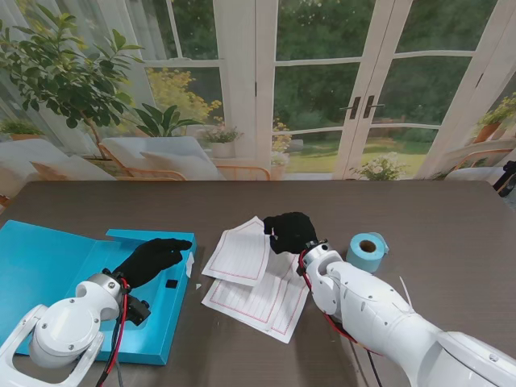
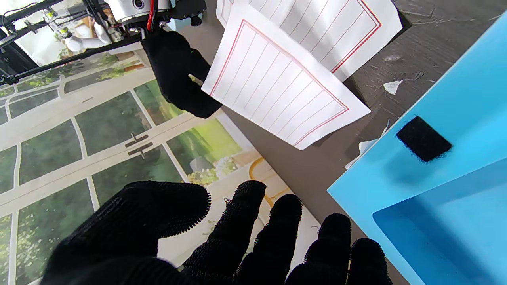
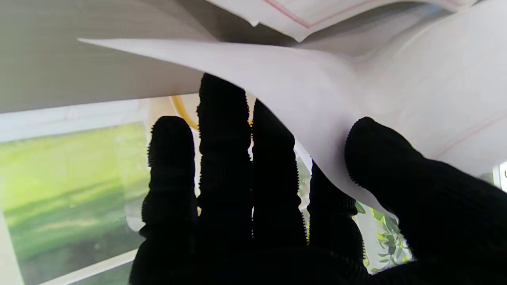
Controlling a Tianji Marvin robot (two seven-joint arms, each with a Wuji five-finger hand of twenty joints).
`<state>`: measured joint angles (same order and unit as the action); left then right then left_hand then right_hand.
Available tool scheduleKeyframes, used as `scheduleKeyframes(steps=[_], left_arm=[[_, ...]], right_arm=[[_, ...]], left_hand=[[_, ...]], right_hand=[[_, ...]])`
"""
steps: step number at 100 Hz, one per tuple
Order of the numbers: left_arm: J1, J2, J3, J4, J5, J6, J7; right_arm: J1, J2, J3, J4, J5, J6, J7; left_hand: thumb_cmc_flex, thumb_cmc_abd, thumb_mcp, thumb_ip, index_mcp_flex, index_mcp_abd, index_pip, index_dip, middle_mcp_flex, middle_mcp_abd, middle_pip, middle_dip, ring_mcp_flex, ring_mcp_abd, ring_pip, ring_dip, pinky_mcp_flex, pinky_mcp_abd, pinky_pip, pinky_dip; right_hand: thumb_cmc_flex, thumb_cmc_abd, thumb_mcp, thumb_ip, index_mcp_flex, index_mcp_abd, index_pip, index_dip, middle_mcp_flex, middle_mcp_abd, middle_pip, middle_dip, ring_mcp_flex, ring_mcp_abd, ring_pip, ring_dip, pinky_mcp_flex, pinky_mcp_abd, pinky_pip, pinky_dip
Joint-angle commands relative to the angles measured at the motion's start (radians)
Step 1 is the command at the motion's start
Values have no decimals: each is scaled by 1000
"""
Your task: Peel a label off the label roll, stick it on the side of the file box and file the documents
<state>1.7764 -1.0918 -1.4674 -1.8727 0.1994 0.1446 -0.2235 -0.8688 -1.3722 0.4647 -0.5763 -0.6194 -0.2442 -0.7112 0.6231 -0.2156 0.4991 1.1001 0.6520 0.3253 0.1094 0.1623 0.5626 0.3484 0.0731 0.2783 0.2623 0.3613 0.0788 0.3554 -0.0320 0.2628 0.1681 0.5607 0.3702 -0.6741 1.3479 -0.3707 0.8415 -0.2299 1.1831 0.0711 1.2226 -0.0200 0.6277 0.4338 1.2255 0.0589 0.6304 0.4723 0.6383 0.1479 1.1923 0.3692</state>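
L hand (image 1: pixel 153 260) sits nearest, black-gloved, over the open blue file box (image 1: pixel 48 266) at table's L side; fingers (image 2: pixel 277 233) spread, grasping nothing. Black velcro patch (image 2: pixel 424 138) on box flap just beside it. R hand (image 1: pixel 290 232) is at the far edge of the documents (image 1: pixel 256 278), red-lined sheets lying mid-table btw box and label roll (image 1: pixel 368 251). Wrist cam: thumb (image 3: pixel 380 158) on one face of a lifted sheet (image 3: pixel 301 79), fingers on the other, so R hand pinches the paper. Top sheet's corner is raised off the dark table (image 1: pixel 435 218). Blue roll stands just R of the R wrist, apart from the papers. Small white scraps (image 2: pixel 392 86) lie near box edge.
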Motion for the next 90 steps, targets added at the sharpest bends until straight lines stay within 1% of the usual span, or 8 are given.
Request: scheduleKeyframes(steps=[1,12,19,48,54,60,69,90], left_arm=[[4,-2,-2,-4,-2,-4,-17],[5,-2,-4,-3,-1,-9,-17],[7,-2,-6,-4,0,-11,-16],[6,-2,-9,-1,2,-22,-15],[0,-2,-7,1,1,-26,-14],[-7,-2,-3,4,-1,-31,-13],[-20,-2,2,6,-2,-39,-16],[-52,-2,19,12,-10,-58,-15]], right_arm=[[14,-10,1,3,-5,-11,-1],[26,-18,-7,22,-10,-32,-33],[30,-24,-13,35,-15,-43,-60],[21,-23,3,18,-29,-60,-106],[16,-17,14,0,-38,-59,-115],[10,-7,28,-26,-49,-58,-119],[-3,14,57,-80,-69,-52,-111],[-36,62,130,-204,-118,-39,-87]], left_hand=[[-12,28,-2,-29,-8,6,-17,2,-14,2,-7,9,-1,2,-6,6,-20,-21,-28,12],[-15,30,-5,-31,-8,6,-17,2,-17,2,-8,8,-1,2,-6,6,-20,-21,-28,13],[-32,35,-25,-46,-8,7,-16,2,-16,4,-8,8,-1,3,-6,6,-20,-21,-28,13],[-34,38,-25,-55,-6,9,-16,2,-14,5,-7,9,-1,2,-6,6,-19,-20,-27,13],[-32,38,-24,-57,-6,9,-16,2,-14,6,-7,8,-2,1,-6,6,-19,-20,-27,13],[-13,28,1,-39,-4,9,-16,2,-12,5,-7,9,-1,3,-5,6,-18,-19,-27,14],[-35,39,-25,-57,-5,8,-16,2,-10,6,-6,9,1,3,-5,7,-17,-18,-26,14],[-31,35,-19,-54,-3,8,-16,2,-5,8,-6,9,8,6,-2,8,-9,-10,-23,16]], right_hand=[[31,-45,90,-24,35,7,58,31,53,17,8,36,66,-25,37,30,34,-36,59,-24],[28,-65,118,-34,50,42,82,73,110,33,37,101,89,-27,167,115,123,-36,99,-14],[26,-74,131,-38,61,62,93,96,139,41,59,138,92,-34,273,153,169,-25,117,7],[19,-79,146,-46,66,84,114,133,179,47,96,213,93,-45,449,195,243,-14,122,65],[20,-79,147,-46,65,84,116,135,179,47,95,215,92,-41,451,195,244,-16,120,67],[21,-79,147,-46,64,84,118,136,179,46,96,218,92,-45,456,196,245,-17,118,70],[21,-79,148,-46,63,84,121,138,179,46,97,221,93,-44,460,197,247,-17,116,72],[19,-75,146,-48,60,78,126,143,178,43,104,232,93,-50,477,203,253,-21,115,83]])
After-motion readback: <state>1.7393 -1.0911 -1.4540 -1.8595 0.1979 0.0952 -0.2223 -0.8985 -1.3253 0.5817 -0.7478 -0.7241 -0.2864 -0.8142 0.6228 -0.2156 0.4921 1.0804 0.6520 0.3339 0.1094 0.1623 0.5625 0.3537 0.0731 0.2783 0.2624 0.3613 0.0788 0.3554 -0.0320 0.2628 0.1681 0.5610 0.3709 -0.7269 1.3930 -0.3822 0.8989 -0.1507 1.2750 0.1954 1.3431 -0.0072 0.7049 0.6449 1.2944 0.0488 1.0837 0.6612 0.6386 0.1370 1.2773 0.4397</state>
